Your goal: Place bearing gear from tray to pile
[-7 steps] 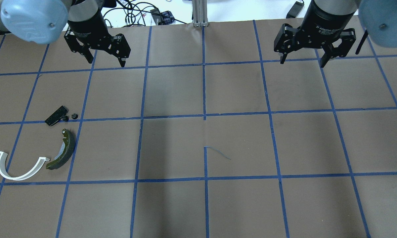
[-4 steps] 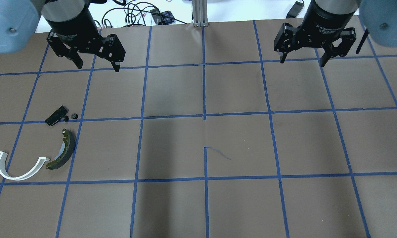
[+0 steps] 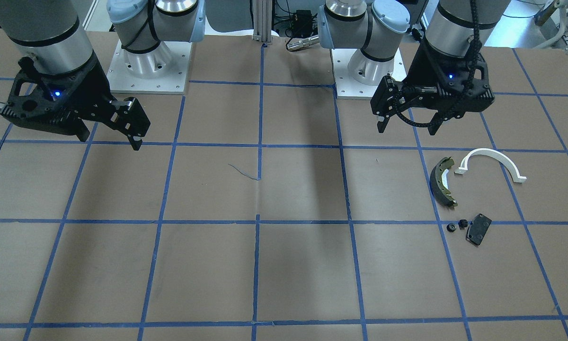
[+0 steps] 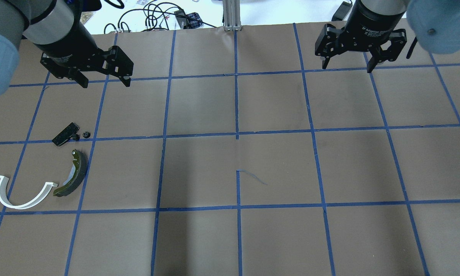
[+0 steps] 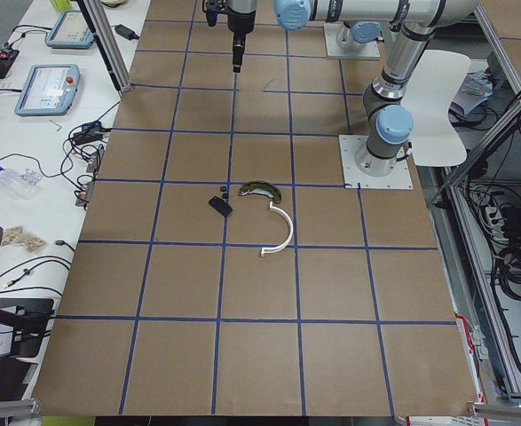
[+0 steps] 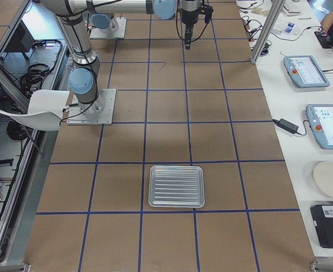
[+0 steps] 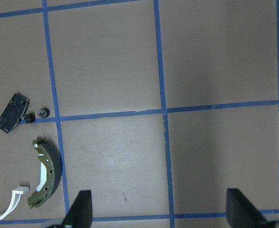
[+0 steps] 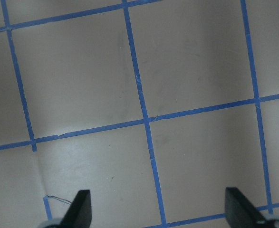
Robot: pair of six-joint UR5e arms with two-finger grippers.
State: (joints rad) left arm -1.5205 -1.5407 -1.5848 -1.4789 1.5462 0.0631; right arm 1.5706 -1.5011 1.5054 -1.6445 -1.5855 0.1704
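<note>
In the front view, the bearing gear [image 3: 451, 227] lies on the table [image 3: 303, 265] at the lower right of the frame. It is in the pile, just beside another small gear [image 3: 462, 224] that touches the dark pad plate [image 3: 478, 228]. The brake shoe [image 3: 442, 182] and the white arc [image 3: 492, 158] sit just above them. My left gripper [image 3: 407, 129] hangs at the upper right with its fingers wide apart, holding nothing. My right gripper [image 3: 109, 140] at the upper left is apart and empty too.

In the overhead view, the pile is at the left edge and the gear is just beside a blue line.

In the left side view, the gear is too small to read.

In the right side view, the tray [image 6: 176, 186] sits low in the middle, and I see nothing in it. So I think the gear is not home yet. I should keep the fingers apart and never swing low over the pile, because a bumped gear could roll.

In the left wrist view, the gear looks round with teeth all around. I think it lies flat with its hole facing up, so it has no long side.

The right wrist view shows bare table and two fingertips set apart.
</note>
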